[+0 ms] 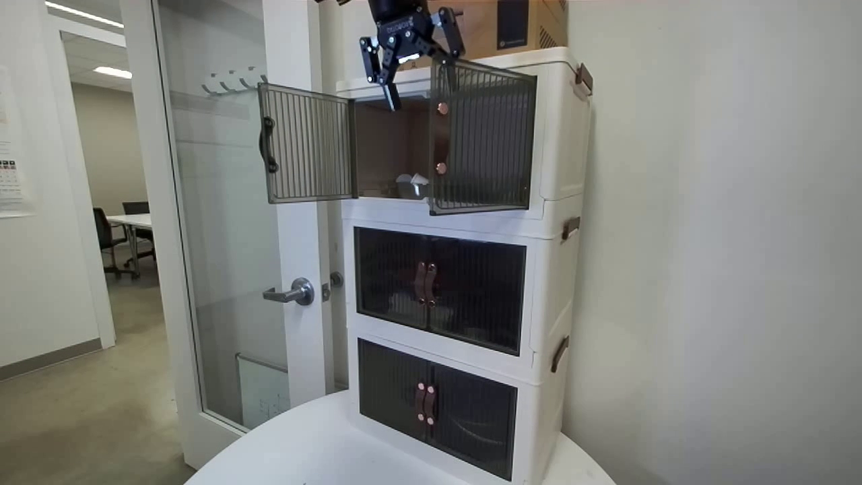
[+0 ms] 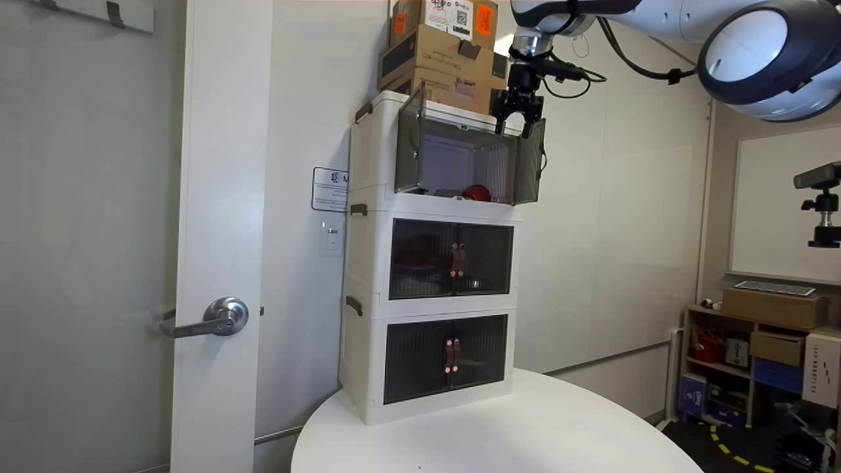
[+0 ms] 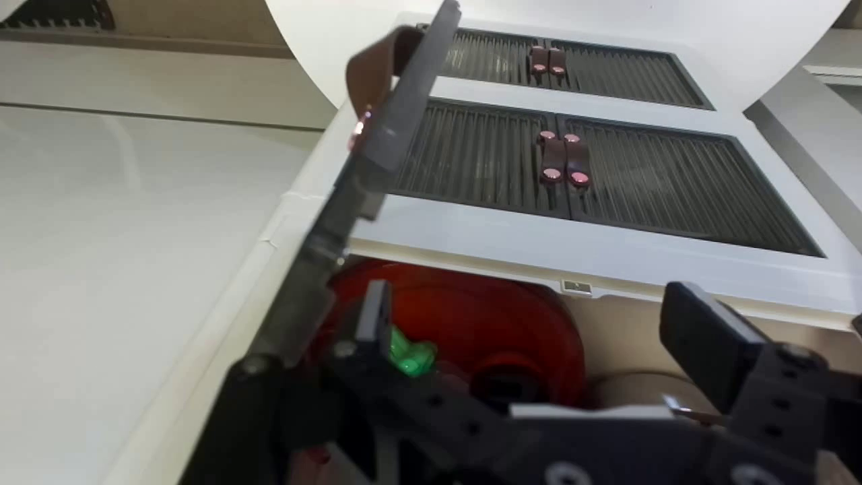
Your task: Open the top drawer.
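Round white table [image 2: 539,433] along the bottom of the frame, pale wall [image 2: 611,217] behind; cream cabinet [image 2: 453,303] stands on it, three tiers high. Top drawer [image 2: 450,157] sits upper middle in both exterior views, its ribbed left-hand panel [image 1: 310,145] and right-hand panel [image 1: 488,135] both swung outward. Gripper [image 2: 513,129] hangs by the drawer's upper edge, fingers [image 3: 714,340] spread wide, nothing between them. Wrist view: right-hand panel slants up the left side, close beside a finger; contact can't be told. Red vessel [image 3: 485,303] shows inside, lower middle.

Judgement: opening looks nearly done. If more swing is wanted, press from the inner face near the free edge, slow and sideways, sparing the hinge. If not, ease out between the panels before rising, so no fingertip drags one back.
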